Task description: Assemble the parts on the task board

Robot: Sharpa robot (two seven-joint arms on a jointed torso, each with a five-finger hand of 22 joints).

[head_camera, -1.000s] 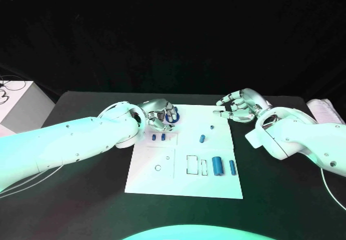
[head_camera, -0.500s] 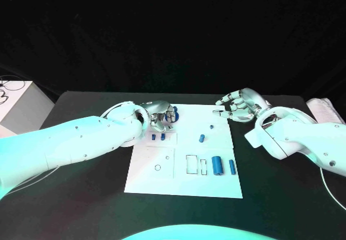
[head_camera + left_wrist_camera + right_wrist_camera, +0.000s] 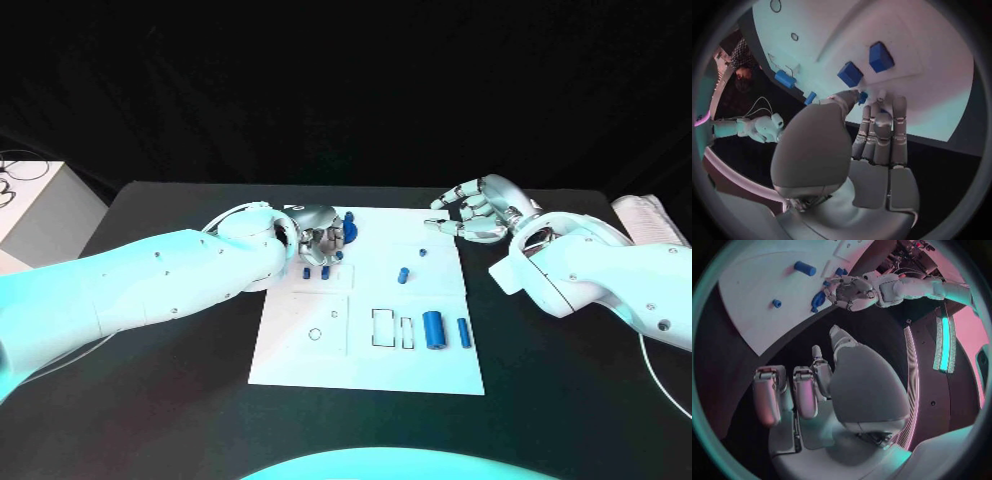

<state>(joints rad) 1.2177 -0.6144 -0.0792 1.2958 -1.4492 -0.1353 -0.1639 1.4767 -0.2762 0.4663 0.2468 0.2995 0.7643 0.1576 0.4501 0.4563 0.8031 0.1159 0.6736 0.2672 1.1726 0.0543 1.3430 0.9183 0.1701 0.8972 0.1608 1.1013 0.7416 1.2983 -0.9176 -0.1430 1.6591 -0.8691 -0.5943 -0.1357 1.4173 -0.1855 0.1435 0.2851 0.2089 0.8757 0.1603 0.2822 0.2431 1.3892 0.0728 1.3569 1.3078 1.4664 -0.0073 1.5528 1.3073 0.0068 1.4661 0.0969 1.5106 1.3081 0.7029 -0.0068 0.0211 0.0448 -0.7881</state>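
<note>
This looks like a robot lab or demo stage, not a home or shop. A black table [image 3: 173, 400] stands against a plain black backdrop [image 3: 346, 90], with nothing domestic near it. A white plate [image 3: 375, 360] with marked outlines and slots lies in the middle of the table, the sort of fixture made for assembly trials. A white box [image 3: 43, 215] with dark cables on top sits just beside the table's far left corner. Behind the right arm, a glowing light strip [image 3: 944, 342] runs up a panel, and coloured light washes the scene.
</note>
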